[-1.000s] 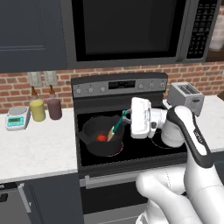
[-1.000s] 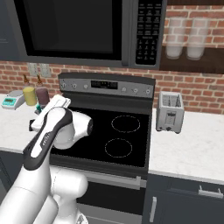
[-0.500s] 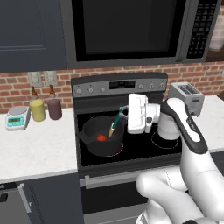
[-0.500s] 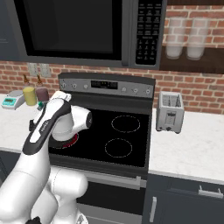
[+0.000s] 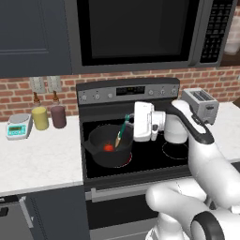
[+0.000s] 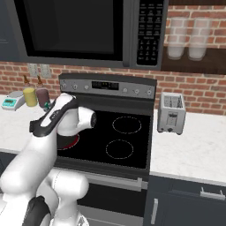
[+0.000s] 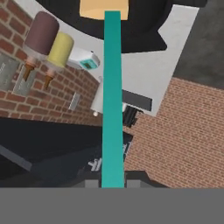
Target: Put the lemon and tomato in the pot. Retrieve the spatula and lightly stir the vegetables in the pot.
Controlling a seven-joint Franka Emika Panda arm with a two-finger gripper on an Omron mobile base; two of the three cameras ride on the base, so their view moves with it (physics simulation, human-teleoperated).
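Gripping the spatula (image 5: 123,130) by the top of its thin teal handle, the gripper (image 5: 132,123) is clamped shut and hangs above the pot (image 5: 108,147) at the stove's front left corner. Its tan blade dips inside, just right of the tomato (image 5: 108,147), a small glossy red ball. Hand view: handle (image 7: 112,100) running up to the flat blade. Right base view: toaster (image 6: 171,113), boxy and metallic, on the counter.
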